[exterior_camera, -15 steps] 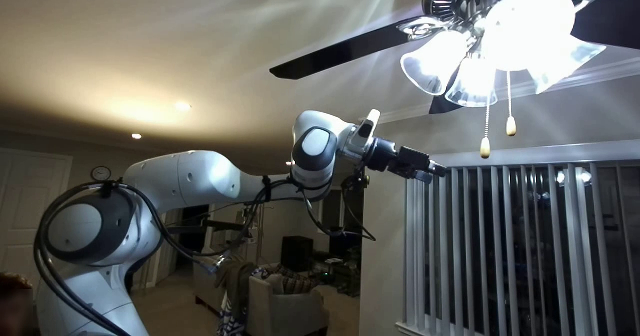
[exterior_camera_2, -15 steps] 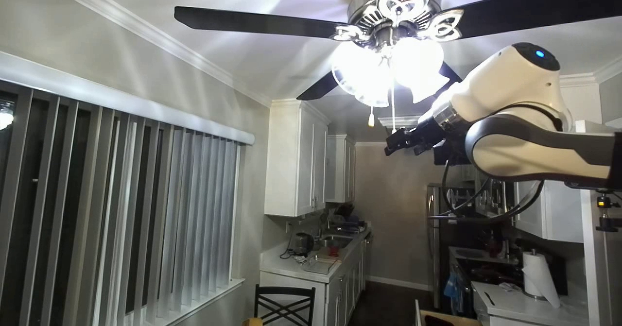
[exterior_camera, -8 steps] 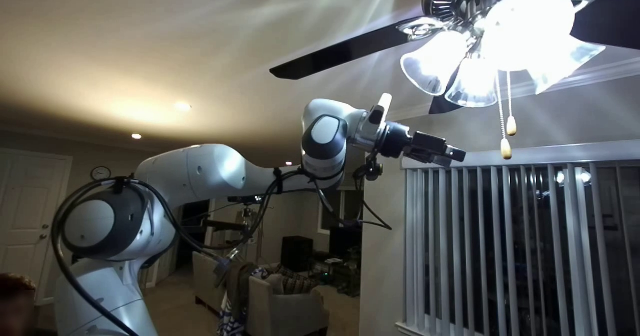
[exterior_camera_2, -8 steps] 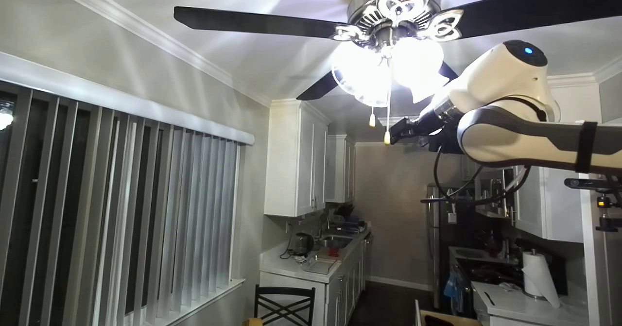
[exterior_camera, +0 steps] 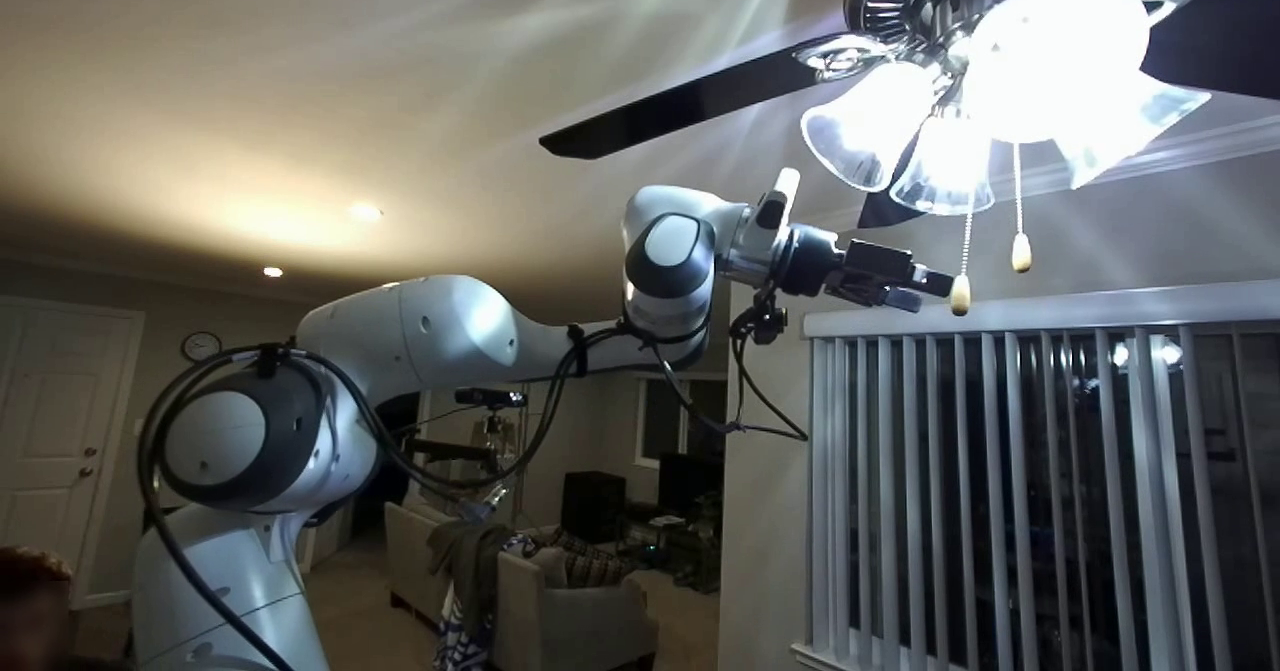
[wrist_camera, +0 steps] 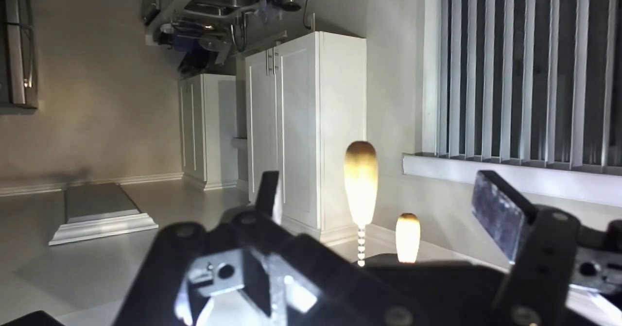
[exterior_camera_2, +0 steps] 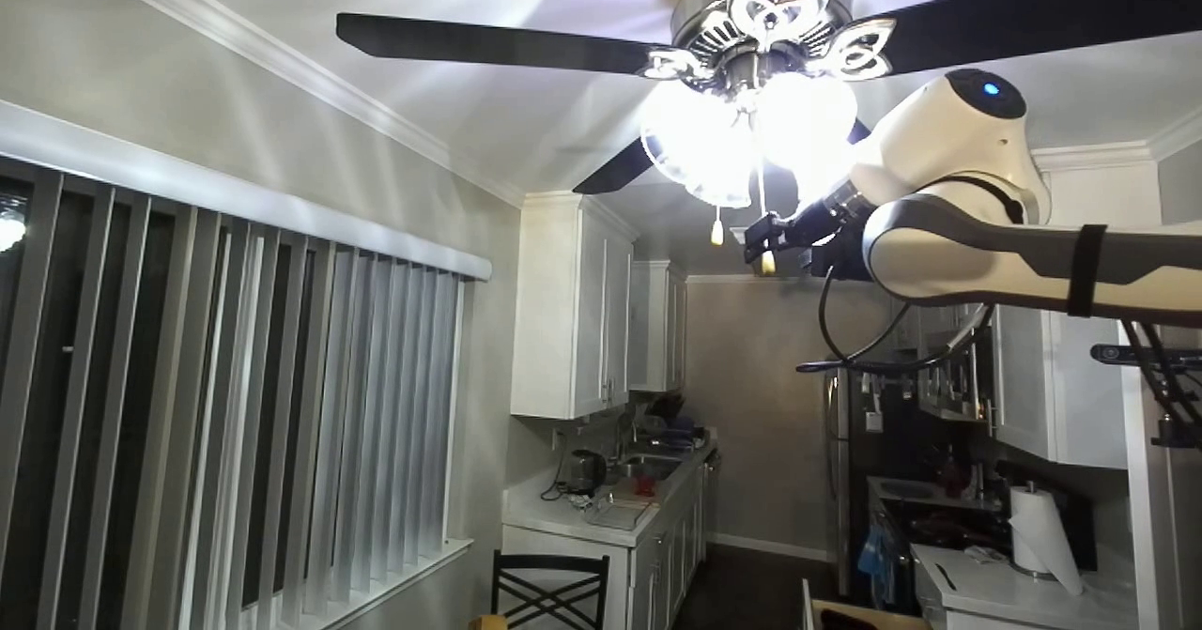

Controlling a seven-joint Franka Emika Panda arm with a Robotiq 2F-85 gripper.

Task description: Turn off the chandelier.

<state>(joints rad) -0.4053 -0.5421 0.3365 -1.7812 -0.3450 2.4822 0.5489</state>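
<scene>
Frosted-glass chandelier (exterior_camera: pixel 1000 81), lit, upper right in an exterior view; 2 pull chains (exterior_camera: pixel 961 296); black tool (exterior_camera: pixel 922 291) near them, jaws apart.

Glossy metal chandelier hub (exterior_camera_2: pixel 748 69), glare-washed shades (exterior_camera: pixel 868 131) apparently glass.

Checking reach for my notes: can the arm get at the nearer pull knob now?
Likely yes: the gripper is open, and the wrist view shows the nearer knob between its fingers, nothing visibly blocking.
</scene>
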